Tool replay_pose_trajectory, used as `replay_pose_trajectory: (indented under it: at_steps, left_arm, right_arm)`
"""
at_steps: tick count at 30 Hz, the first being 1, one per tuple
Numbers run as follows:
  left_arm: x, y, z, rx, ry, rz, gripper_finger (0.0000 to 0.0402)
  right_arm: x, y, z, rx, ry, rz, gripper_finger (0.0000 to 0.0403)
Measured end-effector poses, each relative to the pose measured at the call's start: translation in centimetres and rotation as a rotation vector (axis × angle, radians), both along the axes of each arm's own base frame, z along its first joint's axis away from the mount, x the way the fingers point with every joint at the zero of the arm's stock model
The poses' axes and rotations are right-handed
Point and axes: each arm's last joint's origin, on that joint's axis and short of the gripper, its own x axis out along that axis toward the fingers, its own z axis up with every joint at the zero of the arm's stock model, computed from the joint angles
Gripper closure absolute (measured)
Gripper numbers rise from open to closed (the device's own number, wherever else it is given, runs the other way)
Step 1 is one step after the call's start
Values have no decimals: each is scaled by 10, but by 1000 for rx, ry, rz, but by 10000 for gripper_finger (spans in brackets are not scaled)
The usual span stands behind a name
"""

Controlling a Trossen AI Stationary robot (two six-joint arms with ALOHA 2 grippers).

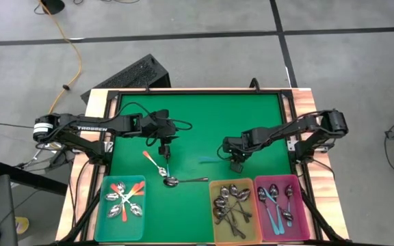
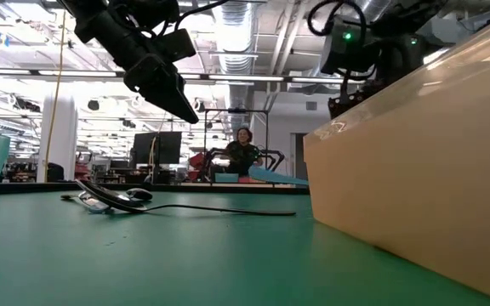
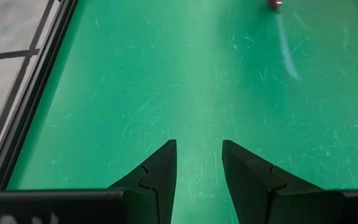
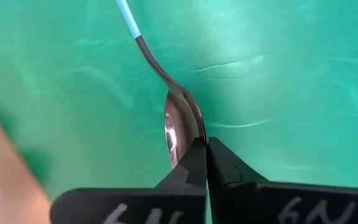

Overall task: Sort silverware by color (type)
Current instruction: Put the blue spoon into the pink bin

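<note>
Now right pincer (image 4: 205, 163) nipping blue-handled spoon (image 4: 179, 121) bowl, handle pointing away

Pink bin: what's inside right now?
The pink bin holds a few spoons with light blue handles, bowls mostly toward the table's middle, handles toward its near edge. They overlap, so the exact count and anything underneath can't be seen.

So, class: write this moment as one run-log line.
right gripper: shut on blue-handled spoon, lifted | left gripper: open, empty, above mat | two spoons still on mat
</note>
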Motion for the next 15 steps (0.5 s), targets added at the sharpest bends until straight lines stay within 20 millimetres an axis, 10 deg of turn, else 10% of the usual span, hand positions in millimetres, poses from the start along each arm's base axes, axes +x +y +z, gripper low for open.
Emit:
replay_pose_trajectory:
  at_steps: [15]
  left_arm:
    - [0,0,0,-1,1,1,287]
  right_arm:
    - [-4,-16,17,-16,117,13,397]
